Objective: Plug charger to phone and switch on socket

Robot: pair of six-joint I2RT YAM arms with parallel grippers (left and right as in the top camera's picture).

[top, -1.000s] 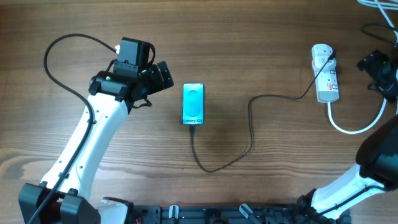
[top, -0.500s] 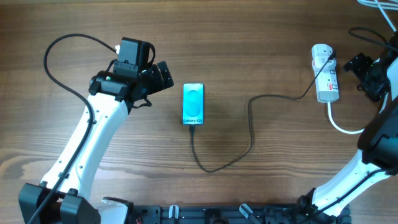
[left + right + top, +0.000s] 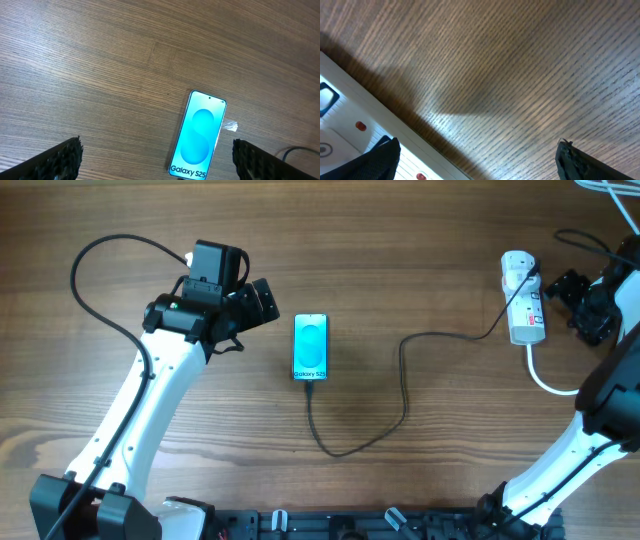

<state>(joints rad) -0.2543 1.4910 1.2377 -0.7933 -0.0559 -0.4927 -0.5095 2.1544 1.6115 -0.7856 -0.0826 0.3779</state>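
Observation:
The phone [image 3: 311,347] lies flat at the table's middle with its cyan screen up; it also shows in the left wrist view [image 3: 198,136]. The dark charger cable [image 3: 403,395] runs from the phone's near end in a loop to the white socket strip [image 3: 523,297] at the far right, where its black plug end sits. My left gripper [image 3: 262,302] is open and empty just left of the phone. My right gripper [image 3: 566,290] is open and empty just right of the socket, whose white edge with red markings shows in the right wrist view [image 3: 350,131].
The socket's thick white cord [image 3: 560,385] curves off to the right under my right arm. A black arm cable [image 3: 100,280] loops at the left. White cables [image 3: 605,192] lie at the top right corner.
My right gripper has moved left, from the table's right edge to close beside the socket. The left arm, phone and charger have not moved.

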